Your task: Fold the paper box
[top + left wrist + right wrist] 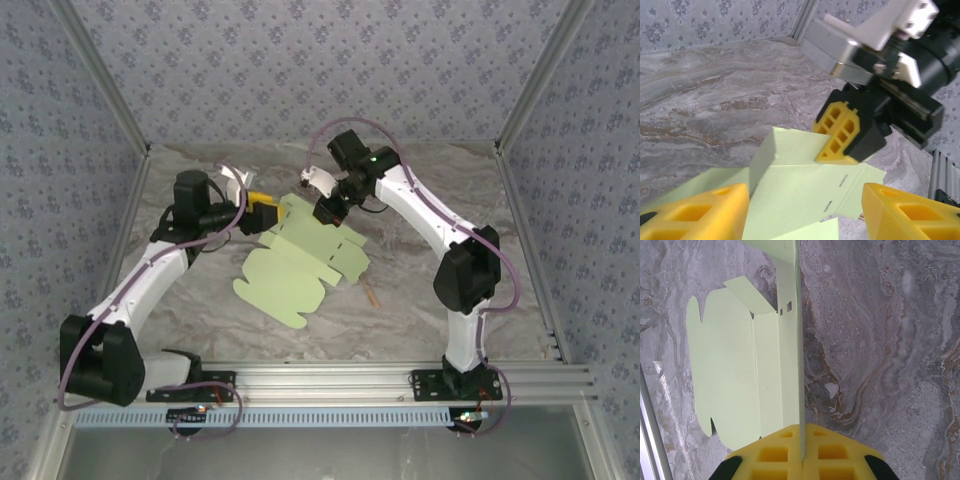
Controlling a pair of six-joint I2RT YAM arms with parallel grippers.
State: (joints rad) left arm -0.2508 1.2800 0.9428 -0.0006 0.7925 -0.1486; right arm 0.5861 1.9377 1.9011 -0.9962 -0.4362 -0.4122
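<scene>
Pale green card, the paper box (295,265) lay mostly flat on your marbled table (430,330) between the arms, with one far panel raised. Your right gripper (801,432) was clenched on that panel's edge. Your left gripper (805,200) stood released, fingers wide apart over the sheet.

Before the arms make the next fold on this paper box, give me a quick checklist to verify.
1. Right jaws clamped on the paper box: ok, a raised panel's edge is pinched.
2. Left jaws open: ok, spread either side of the card.
3. Left jaws touching the card: cannot tell.
4. Rest of the sheet flat on the table: ok.
5. Wooden stick off the card: ok, lying beside it.
6. Tab lined up with its slot: cannot tell.
</scene>
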